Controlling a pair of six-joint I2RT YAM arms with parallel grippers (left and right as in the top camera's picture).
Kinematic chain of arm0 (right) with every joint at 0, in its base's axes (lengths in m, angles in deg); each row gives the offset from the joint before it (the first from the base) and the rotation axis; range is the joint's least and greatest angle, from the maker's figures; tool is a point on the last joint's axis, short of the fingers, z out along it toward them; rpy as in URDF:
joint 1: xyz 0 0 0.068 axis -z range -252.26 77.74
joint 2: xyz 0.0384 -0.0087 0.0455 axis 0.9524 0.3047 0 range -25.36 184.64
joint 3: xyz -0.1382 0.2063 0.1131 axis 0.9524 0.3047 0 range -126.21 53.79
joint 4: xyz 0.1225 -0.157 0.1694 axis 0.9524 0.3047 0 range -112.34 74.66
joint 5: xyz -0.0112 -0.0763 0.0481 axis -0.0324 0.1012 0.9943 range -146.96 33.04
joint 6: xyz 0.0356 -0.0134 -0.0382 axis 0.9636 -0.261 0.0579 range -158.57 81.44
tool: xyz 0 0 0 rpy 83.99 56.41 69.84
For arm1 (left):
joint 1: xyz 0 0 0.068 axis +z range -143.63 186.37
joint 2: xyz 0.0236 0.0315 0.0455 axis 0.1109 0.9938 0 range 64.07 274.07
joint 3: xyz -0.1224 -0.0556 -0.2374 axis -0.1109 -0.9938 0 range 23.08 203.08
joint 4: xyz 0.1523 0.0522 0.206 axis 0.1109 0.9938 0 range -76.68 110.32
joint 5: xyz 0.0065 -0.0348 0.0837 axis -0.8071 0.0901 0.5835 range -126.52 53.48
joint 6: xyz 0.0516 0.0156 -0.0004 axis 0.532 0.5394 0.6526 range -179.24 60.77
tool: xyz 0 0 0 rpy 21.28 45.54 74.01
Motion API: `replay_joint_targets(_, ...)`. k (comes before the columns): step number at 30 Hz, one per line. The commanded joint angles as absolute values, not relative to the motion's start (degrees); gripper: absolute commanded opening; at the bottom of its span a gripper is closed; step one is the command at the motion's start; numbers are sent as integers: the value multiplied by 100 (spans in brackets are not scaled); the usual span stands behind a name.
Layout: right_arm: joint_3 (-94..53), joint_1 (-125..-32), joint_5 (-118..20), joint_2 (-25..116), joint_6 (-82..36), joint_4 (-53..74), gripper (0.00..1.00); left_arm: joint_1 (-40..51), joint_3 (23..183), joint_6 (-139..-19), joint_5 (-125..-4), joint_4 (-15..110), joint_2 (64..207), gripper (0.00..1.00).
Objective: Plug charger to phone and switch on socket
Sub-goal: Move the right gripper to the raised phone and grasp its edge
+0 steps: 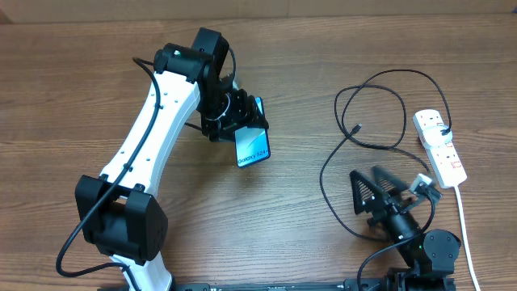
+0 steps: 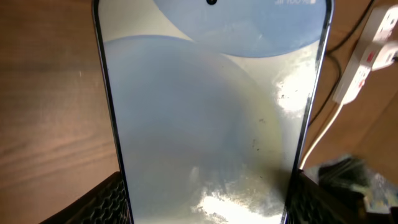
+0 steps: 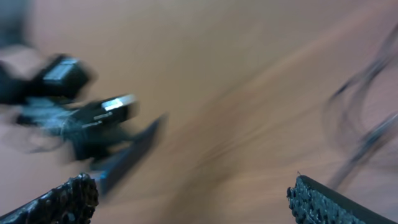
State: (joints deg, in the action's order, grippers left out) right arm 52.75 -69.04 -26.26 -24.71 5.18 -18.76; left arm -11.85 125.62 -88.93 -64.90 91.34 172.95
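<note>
Over the table [image 1: 73, 73], our left gripper [image 1: 239, 121] clamps the slick phone [image 1: 252, 145] edgewise; our right gripper [image 1: 373, 194] gapes empty; we'd pinch the limp charger [image 1: 356, 129] near its tip.

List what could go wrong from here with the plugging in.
The left gripper holds the phone by its long sides only; pushing a plug in may twist or slip it.
The right gripper is open and empty, its view blurred; it may miss the charger's small plug tip.
The charger loops beside the right arm and could snag, tugging the socket.
</note>
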Motion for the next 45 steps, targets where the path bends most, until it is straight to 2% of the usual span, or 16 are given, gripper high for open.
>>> replay_joint_targets(1, 5334, -6930, -722, -2513, 3163, -1898, 100, -1154, 12742, -9183, -6348, 8762, 17242, 57)
replay_joint_targets(3, 5334, -6930, -725, -2513, 3167, -1896, 100, -1154, 12742, -9273, -6326, 8596, 17242, 57)
replay_joint_targets(8, 5334, -6930, -1782, -2513, 3110, -1933, 100, -1154, 12742, -9339, -6267, 8362, 17242, 57)
replay_joint_targets(11, 5332, -6936, -1551, -2513, 1917, -2230, 100, -1172, 12742, -9417, -6086, 8277, 17242, 56)
replay_joint_targets(17, 5155, -6943, -1253, -2506, 1541, -2136, 99, -1172, 12742, -9417, -6044, 8187, 17242, 57)
replay_joint_targets(24, 4473, -6943, -1389, -2056, 966, -558, 99, -1170, 12742, -9417, -6044, 8128, 17242, 57)
replay_joint_targets(29, 3832, -7231, -1459, -932, 560, 56, 99, -1170, 12742, -9417, -6047, 8071, 17242, 57)
replay_joint_targets(34, 3148, -8180, -2049, 300, 439, 172, 99, -1170, 12742, -9417, -6047, 8074, 17242, 57)
replay_joint_targets(37, 2816, -9190, -3393, 1100, 418, 106, 99, -1170, 12742, -9417, -6047, 8074, 17242, 57)
replay_joint_targets(39, 2816, -9782, -4217, 1483, 422, -340, 100, -1170, 12742, -9417, -6047, 8074, 17242, 57)
replay_joint_targets(40, 2816, -10239, -4936, 1826, 422, -991, 100, -1170, 12742, -9420, -6047, 8074, 17242, 57)
replay_joint_targets(44, 2816, -10941, -6355, 2829, 422, -2720, 100, -1172, 12742, -9481, -6051, 8074, 17242, 57)
replay_joint_targets(45, 2816, -10984, -6355, 2982, 426, -2921, 100, -1172, 12742, -9518, -6049, 8074, 17242, 57)
